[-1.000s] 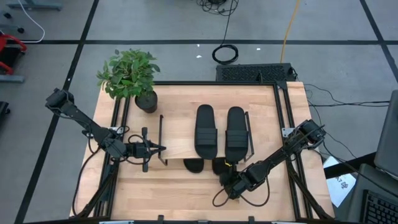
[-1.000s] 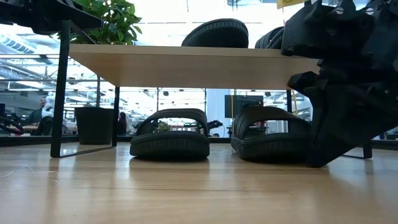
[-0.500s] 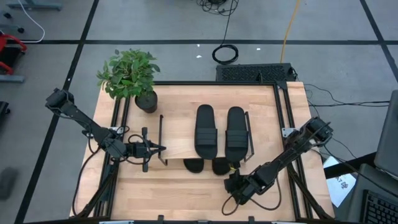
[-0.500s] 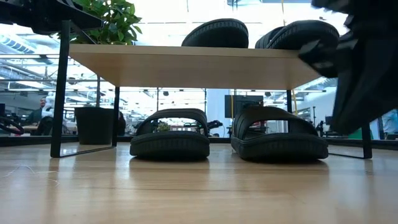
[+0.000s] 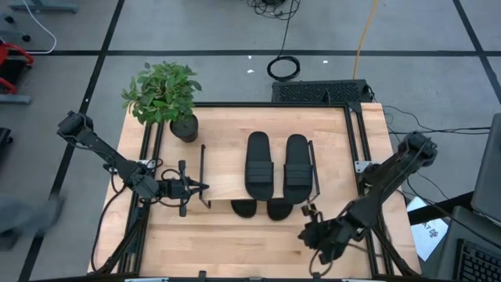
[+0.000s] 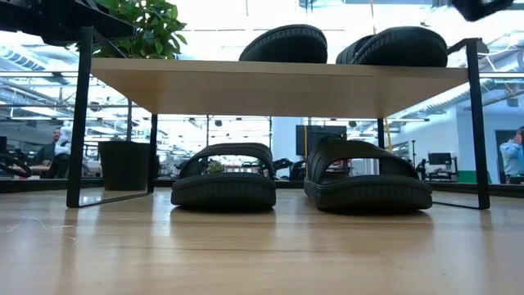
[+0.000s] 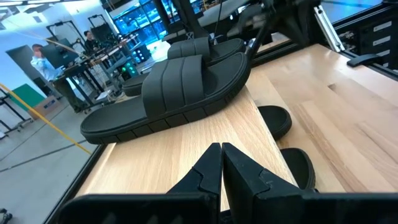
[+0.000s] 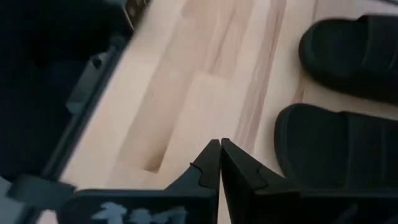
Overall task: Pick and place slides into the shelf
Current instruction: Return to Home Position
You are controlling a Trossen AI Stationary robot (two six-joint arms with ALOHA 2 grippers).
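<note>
Okay, two slides sit on the shelf, two on the counter beneath. Both fingers pinched closed, empty: left pincer at shelf's left end, right pincer over counter's front right.

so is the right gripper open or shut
Shut. In its wrist view the right gripper has both fingers pressed together, with nothing between them.

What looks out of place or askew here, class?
Nothing stands out. Two slides lie parallel on the shelf, two more sit flat beneath it. Left gripper hovers at its end, right gripper off in front.
</note>
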